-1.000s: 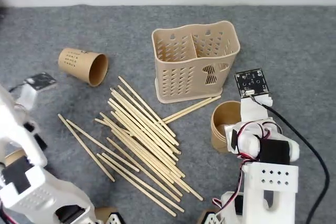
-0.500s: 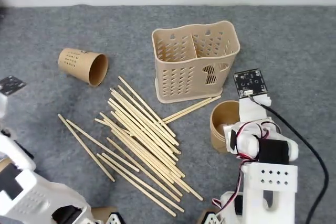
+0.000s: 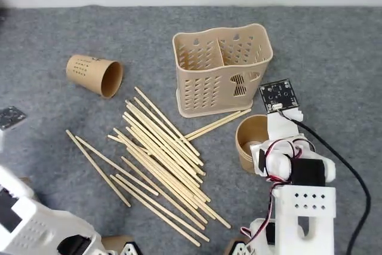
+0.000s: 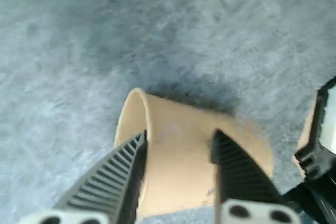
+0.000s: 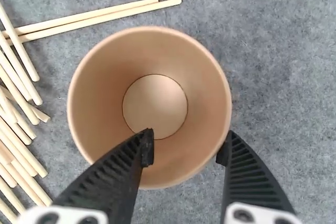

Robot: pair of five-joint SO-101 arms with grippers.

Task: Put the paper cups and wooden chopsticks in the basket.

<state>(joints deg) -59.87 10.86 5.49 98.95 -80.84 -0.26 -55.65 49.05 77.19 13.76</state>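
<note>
Right gripper [image 5: 189, 140]: spread, astride the upright paper cup's [image 5: 100, 87] wall. Left gripper [image 4: 178, 137]: spread above a tipped paper cup [image 4: 178, 174].

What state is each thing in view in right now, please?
basket, upright, nothing visible inside.
chopsticks, lying loose, all outside the basket.
cup far from the basket, on its side, untouched.
cup by the basket, upright, empty.
third cup, on its side.
right jaws, open, one inside the rim of the cup by the basket, one outside.
left jaws, open, over the third cup.
</note>
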